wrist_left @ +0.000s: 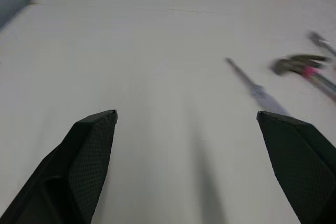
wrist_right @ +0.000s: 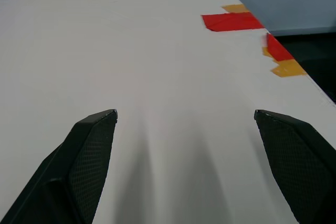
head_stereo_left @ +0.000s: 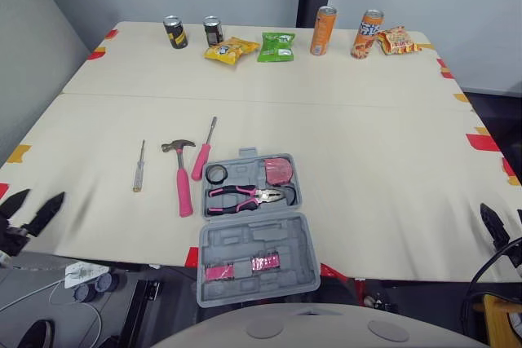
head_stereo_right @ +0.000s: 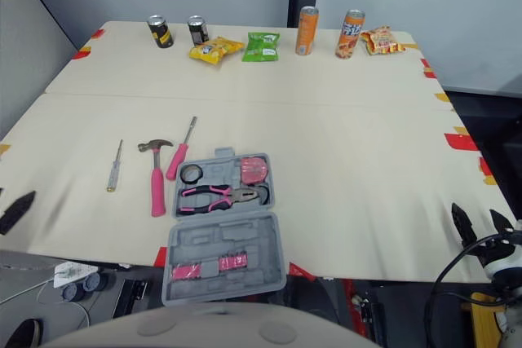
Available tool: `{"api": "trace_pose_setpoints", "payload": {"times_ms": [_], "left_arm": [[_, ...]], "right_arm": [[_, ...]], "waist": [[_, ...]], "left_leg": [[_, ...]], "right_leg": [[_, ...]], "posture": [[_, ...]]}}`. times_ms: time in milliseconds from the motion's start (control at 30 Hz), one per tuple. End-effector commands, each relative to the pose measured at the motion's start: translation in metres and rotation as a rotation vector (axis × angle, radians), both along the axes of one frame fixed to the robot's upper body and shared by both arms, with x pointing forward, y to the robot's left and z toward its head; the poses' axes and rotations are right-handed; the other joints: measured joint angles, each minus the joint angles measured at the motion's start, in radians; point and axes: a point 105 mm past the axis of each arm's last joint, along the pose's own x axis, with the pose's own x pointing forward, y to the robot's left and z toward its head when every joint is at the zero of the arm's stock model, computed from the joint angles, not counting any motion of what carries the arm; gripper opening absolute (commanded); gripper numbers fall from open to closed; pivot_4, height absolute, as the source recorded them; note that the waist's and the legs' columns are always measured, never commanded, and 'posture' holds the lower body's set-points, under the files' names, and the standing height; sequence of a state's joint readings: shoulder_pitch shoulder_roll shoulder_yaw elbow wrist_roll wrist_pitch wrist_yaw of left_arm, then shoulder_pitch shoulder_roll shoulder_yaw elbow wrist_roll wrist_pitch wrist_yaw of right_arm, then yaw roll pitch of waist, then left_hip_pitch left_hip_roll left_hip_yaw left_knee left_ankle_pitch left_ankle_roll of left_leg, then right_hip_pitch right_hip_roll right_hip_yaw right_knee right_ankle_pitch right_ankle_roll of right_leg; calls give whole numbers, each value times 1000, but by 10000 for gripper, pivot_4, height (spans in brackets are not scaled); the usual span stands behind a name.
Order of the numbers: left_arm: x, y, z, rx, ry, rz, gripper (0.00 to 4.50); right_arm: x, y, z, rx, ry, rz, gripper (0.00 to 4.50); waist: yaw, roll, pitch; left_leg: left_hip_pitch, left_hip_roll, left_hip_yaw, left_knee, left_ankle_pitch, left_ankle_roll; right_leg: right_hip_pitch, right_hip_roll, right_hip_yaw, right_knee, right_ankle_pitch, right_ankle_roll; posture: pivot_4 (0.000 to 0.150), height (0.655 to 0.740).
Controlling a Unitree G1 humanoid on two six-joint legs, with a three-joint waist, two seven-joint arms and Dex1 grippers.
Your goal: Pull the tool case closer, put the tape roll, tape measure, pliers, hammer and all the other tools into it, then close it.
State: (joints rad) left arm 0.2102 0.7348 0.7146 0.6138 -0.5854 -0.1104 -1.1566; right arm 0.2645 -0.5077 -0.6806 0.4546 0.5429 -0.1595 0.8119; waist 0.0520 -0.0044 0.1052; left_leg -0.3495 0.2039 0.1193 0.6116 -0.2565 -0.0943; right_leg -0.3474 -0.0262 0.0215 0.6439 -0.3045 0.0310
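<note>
The tool case (head_stereo_left: 287,244) lies open at the middle of the tabletop's (head_stereo_left: 375,144) near edge. Its nearer half hangs partly over that edge. The farther half holds a black tape roll (head_stereo_left: 217,174) at its left, a pink tape measure (head_stereo_left: 280,170) at its right, and pink-handled pliers (head_stereo_left: 245,198) laid across in front of both. The nearer half holds a row of small pink pieces (head_stereo_left: 243,267), too small to name.

Just left of the case lies a hammer (head_stereo_left: 183,185) with a pink handle, its head toward the far edge. Between the hammer and the case, a pink-handled screwdriver (head_stereo_left: 201,160) lies at a slant, its grip almost touching the case's far left corner. A smaller, slim screwdriver (head_stereo_left: 139,170) lies apart, left of the hammer.

The left gripper (head_stereo_left: 31,206) hangs at the near edge toward the left corner, its fingers spread wide with nothing between them. The right gripper (head_stereo_right: 479,224) hangs at the near right corner, likewise spread and holding nothing.

Along the far edge stand two dark cans (head_stereo_left: 174,32), a yellow snack bag (head_stereo_left: 231,50), a green snack bag (head_stereo_left: 276,46), two orange cans (head_stereo_left: 323,31) and an orange snack bag (head_stereo_left: 397,40). Red and orange tape strips (head_stereo_left: 483,142) mark the side edges.
</note>
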Motion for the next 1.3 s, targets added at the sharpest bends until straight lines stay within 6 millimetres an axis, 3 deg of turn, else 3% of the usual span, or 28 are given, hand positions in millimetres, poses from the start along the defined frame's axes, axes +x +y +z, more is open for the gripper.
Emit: {"api": "trace_pose_setpoints", "payload": {"times_ms": [33,300,400,600,833,867,1033,1067,1300], "left_arm": [[7,-43,10,26,-5,-233,45000],[9,-113,0,116,71,-639,45000],[11,-134,-4,139,98,-759,45000],[11,-177,-3,191,120,-999,26109],[9,-169,-31,262,216,-1042,1397],[10,-168,-33,271,219,-1044,0],[11,-169,-40,242,228,-1049,0],[12,-170,-42,242,231,-1050,0],[16,-178,-46,219,236,-1066,0]], "right_arm": [[22,29,31,-58,-44,229,44201],[47,123,46,-123,33,769,44201],[52,148,44,-197,61,926,44201],[52,201,37,-313,108,1293,45000],[53,234,25,-349,170,1485,22538],[54,237,24,-356,172,1496,19127],[59,252,19,-382,195,1538,2340],[59,253,17,-390,205,1542,770],[61,266,4,-459,237,1568,770]], "waist": [[-2,0,4],[1,1,9],[0,1,9],[0,1,10],[-3,1,10],[-4,1,10],[-2,1,10],[-1,1,10],[0,1,10]], "left_leg": [[0,0,0,0,0,0],[0,0,-1,0,0,1],[0,0,-1,0,0,1],[0,-1,-1,0,1,0],[-1,-4,0,0,3,-3],[-1,-4,0,1,3,-3],[-1,-4,-1,1,3,-4],[-1,-4,-1,1,3,-4],[-1,-4,0,1,3,-4]], "right_leg": [[0,0,0,0,0,0],[0,1,-1,0,0,0],[0,1,-1,0,0,0],[0,1,-1,1,0,1],[-2,1,0,2,0,1],[-2,1,0,3,0,1],[-3,1,0,4,0,1],[-3,1,0,4,0,1],[-3,1,0,4,0,1]], "posture": [[1500,7385],[1500,7385],[1500,7385],[1500,7385],[1500,7385],[1500,7385],[1500,7385],[1500,7385],[1500,7385]]}}
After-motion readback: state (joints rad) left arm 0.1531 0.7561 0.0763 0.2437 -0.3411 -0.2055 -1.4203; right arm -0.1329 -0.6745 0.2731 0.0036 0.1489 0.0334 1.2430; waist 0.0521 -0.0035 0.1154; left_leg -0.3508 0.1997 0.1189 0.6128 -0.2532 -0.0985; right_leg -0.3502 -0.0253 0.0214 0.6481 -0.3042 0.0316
